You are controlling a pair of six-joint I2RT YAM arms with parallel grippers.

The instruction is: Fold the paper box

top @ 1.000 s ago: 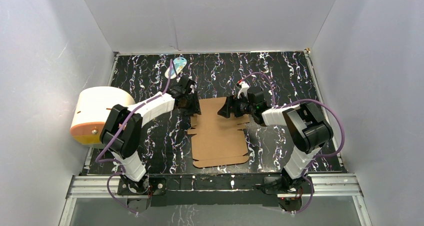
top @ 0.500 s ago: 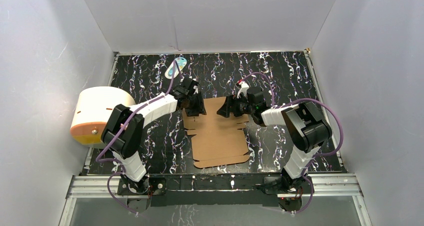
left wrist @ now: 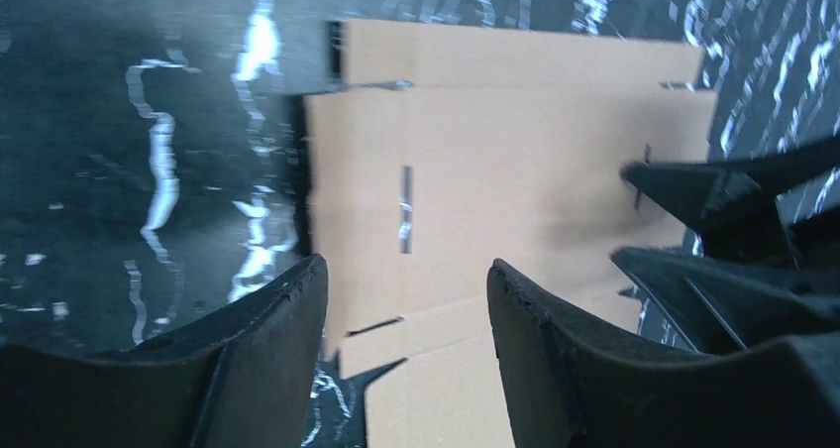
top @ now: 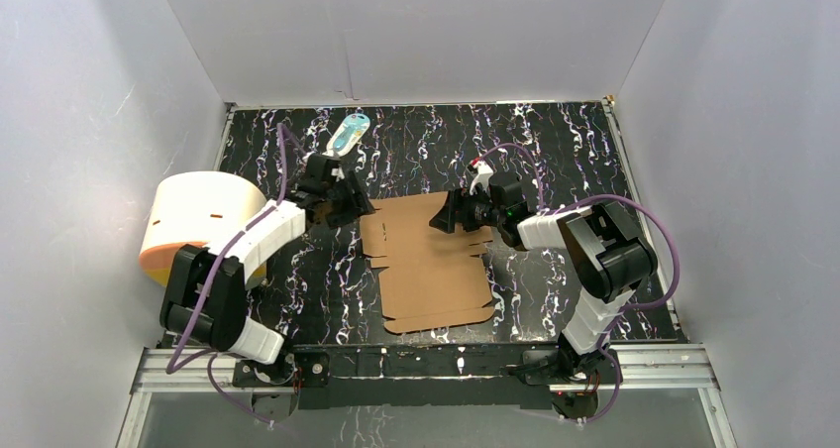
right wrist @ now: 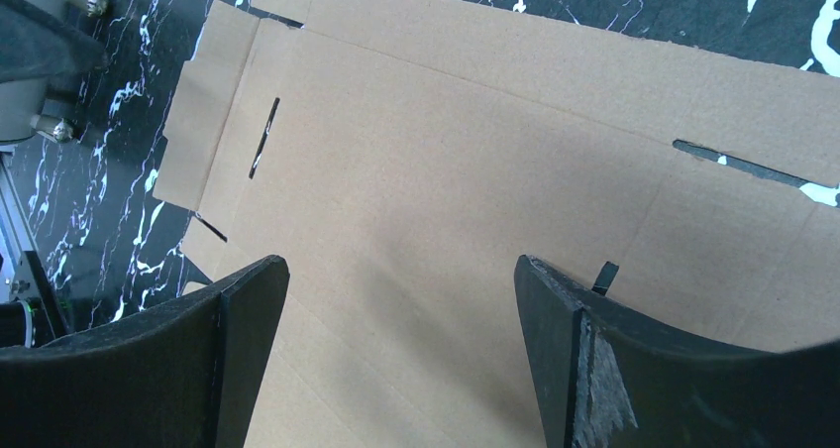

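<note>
Flat brown die-cut cardboard sheet, the paper box [top: 428,260]: unfolded, lying mid black marbled table [top: 287,280]. Left gripper [top: 361,208]: just beside sheet's far-left corner, jaws parted, nothing held. Right gripper [top: 440,216]: over far-right edge, jaws wide, empty. Bare tabletop borders sheet's left, right and near edges. White-and-orange cylinder [top: 193,225] and teal-white packet [top: 348,133] well apart from sheet.
</note>
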